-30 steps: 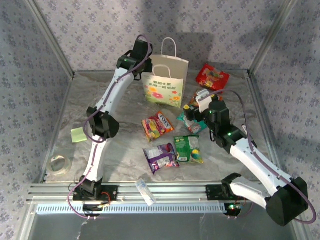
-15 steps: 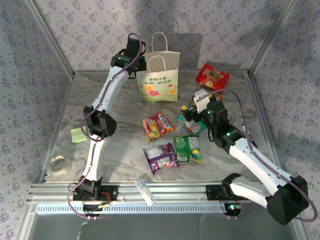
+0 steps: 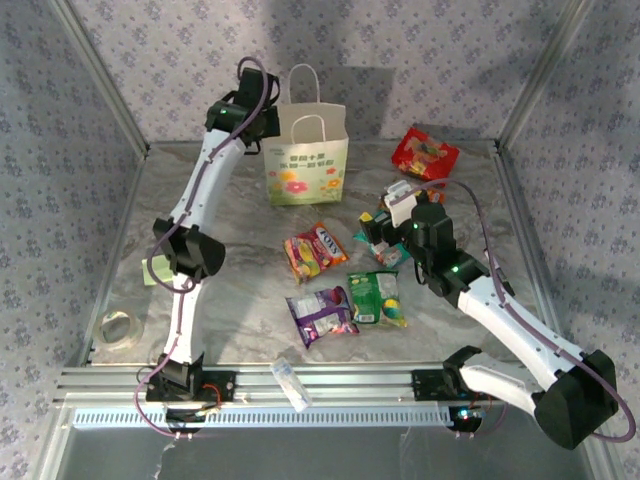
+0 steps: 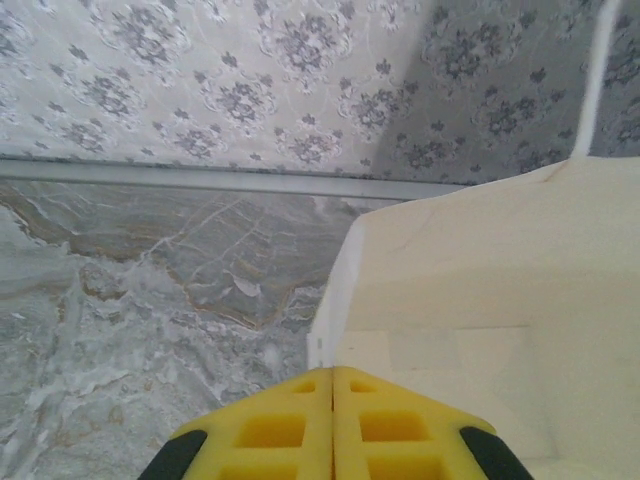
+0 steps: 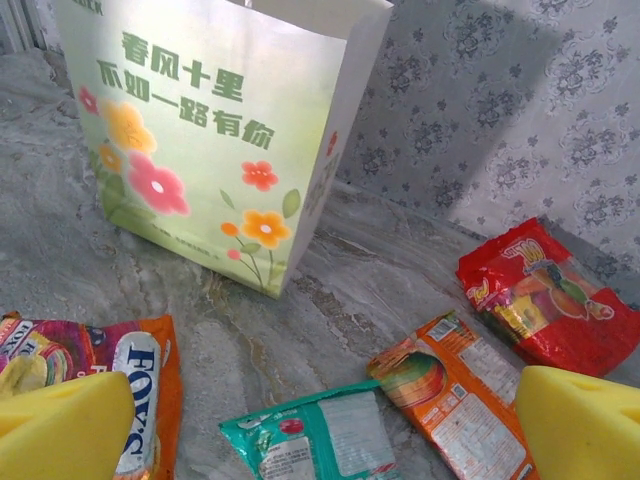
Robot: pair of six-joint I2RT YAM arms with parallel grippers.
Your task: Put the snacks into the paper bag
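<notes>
Paper bag (image 3: 307, 165) — rim pinched in the left claw (image 4: 333, 385) (jaws closed).

In the right wrist view the paper bag (image 5: 200, 130) was cropped at the top, so its handles and mouth were lost. The orange packet (image 5: 130, 370) lay partly behind a finger (image 5: 60, 430) of the right gripper (image 5: 320, 435) and ran off the bottom edge. The teal packet (image 5: 310, 440) and red-orange packet (image 5: 455, 390) were cut there too. The left wrist view cropped the left gripper (image 4: 333, 385) below, its pads pressed together, seemingly on the bag's edge.
</notes>
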